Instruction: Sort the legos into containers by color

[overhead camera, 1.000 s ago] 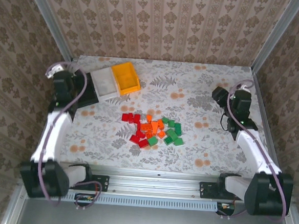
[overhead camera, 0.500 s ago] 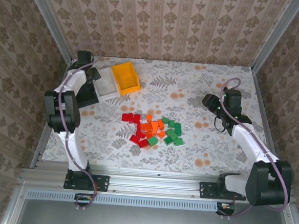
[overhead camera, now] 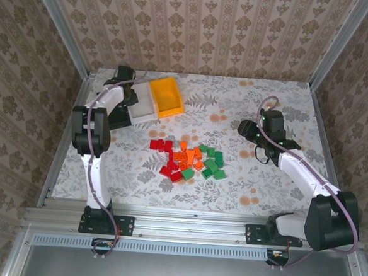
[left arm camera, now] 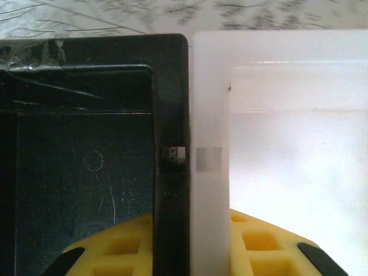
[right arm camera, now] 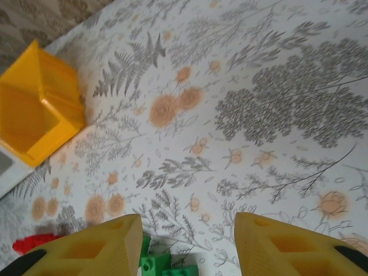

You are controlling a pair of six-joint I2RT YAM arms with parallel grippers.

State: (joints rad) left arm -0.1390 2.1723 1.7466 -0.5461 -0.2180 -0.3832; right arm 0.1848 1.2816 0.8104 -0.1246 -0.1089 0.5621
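Roughly two dozen small hard plastic building bricks (overhead camera: 189, 160) in red, orange and green lie heaped mid-table on the floral-patterned table top (overhead camera: 250, 180). They are well apart from the row of three joined open-topped plastic bins (overhead camera: 150, 104) at the far left. We judge each brick light, rigid and smooth, best pinched across two flat opposite sides, taking loose ones at the heap's edge first. The right gripper (right arm camera: 187, 244) hangs half open and empty above the table, near the heap's green side. The left gripper (left arm camera: 190, 256) straddles the shared wall between the black bin (left arm camera: 86, 161) and white bin (left arm camera: 287, 144), seemingly clamped on it. The left arm (overhead camera: 86, 131) covers most of the black bin from above. Because the bricks overlap, we cannot count them exactly.
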